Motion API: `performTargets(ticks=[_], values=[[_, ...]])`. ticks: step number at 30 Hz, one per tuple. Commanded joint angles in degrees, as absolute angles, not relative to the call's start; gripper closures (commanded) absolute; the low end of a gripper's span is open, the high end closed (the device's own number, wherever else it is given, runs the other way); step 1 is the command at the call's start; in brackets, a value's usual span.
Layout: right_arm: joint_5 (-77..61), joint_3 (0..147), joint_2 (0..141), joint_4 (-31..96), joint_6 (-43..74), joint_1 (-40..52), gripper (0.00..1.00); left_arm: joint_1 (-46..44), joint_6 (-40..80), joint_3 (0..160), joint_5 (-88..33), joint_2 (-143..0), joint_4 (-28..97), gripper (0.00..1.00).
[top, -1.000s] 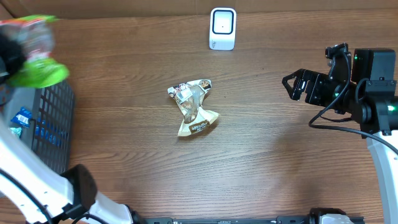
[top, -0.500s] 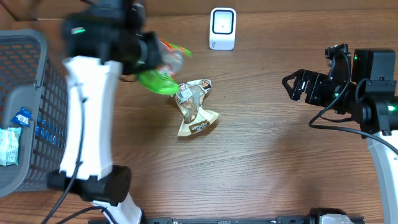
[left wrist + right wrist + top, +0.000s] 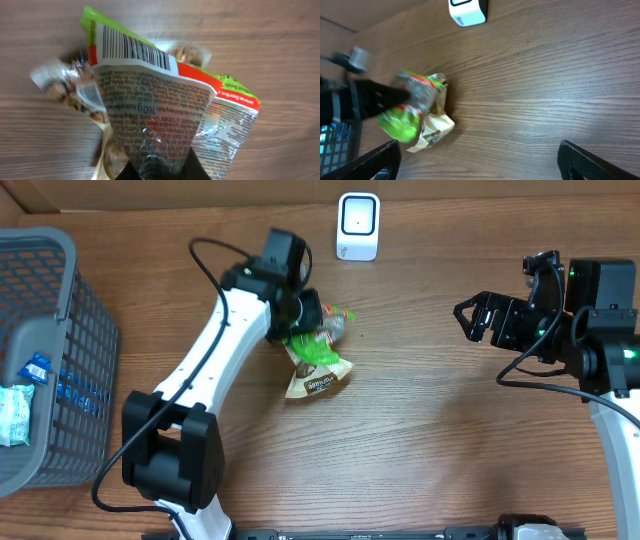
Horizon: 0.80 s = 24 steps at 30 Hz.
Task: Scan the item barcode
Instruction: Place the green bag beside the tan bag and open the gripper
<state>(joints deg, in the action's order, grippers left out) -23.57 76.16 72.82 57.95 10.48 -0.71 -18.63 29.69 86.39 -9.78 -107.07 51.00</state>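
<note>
Wood-grain table (image 3: 450,440) is carrying the whole layout.

Closest to the left wrist camera, the left jaws are clamping together on the bottom end of a green snack bag (image 3: 150,110). The bag is hanging above the table and partly covering a beige pouch (image 3: 318,383) that is lying flat beneath it. The barcode (image 3: 132,50) is showing at the bag's far end, clear of the grip and unwrinkled.

Handling assessment: the bag is looking light, soft and crinkly, with glossy film that is likely to be slippery. The contents are probably loose and shifting. The present hold on the end opposite the barcode is judged sound, since a hold nearer the code risks creasing or hiding it. A firm pinch on the flat film is advisable, as a loose one could let it slide.

Further out, the left arm (image 3: 220,350) is lowering the bag short of the white scanner (image 3: 358,225), which is standing near the far edge, a little beyond the bag. A grey basket (image 3: 90,360) is sitting at the far left with packets inside.

Well apart on the opposite side, the right arm (image 3: 600,330) is hovering with its jaws wide apart, gripping nothing.
</note>
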Motion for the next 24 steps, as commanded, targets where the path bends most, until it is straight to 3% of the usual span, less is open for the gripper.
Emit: performTargets(ticks=[1, 10, 12, 14, 16, 24], values=[[-23.7, 77.3, 72.7, 57.6, 10.5, -0.9, 0.00, -19.0, 30.9, 81.6, -11.4, -107.2, 49.5, 0.96], [-23.7, 77.3, 72.7, 57.6, 10.5, -0.9, 0.00, -18.9, 30.9, 73.7, -8.4, -107.3, 50.6, 0.95], [-23.7, 77.3, 72.7, 57.6, 10.5, -0.9, 0.00, -18.9, 30.3, 73.6, -8.5, -107.2, 51.0, 0.79], [-23.7, 77.3, 72.7, 57.6, 10.5, -0.9, 0.00, -18.9, 29.6, 74.0, -8.6, -107.2, 51.1, 0.55], [-23.7, 77.3, 72.7, 57.7, 10.5, -0.9, 0.00, -18.8, 29.6, 75.2, -8.7, -107.2, 52.3, 0.42], [-23.7, 77.3, 72.7, 58.0, 10.5, -0.9, 0.00, -15.4, 23.9, 94.9, -5.9, -106.8, 67.0, 0.33]])
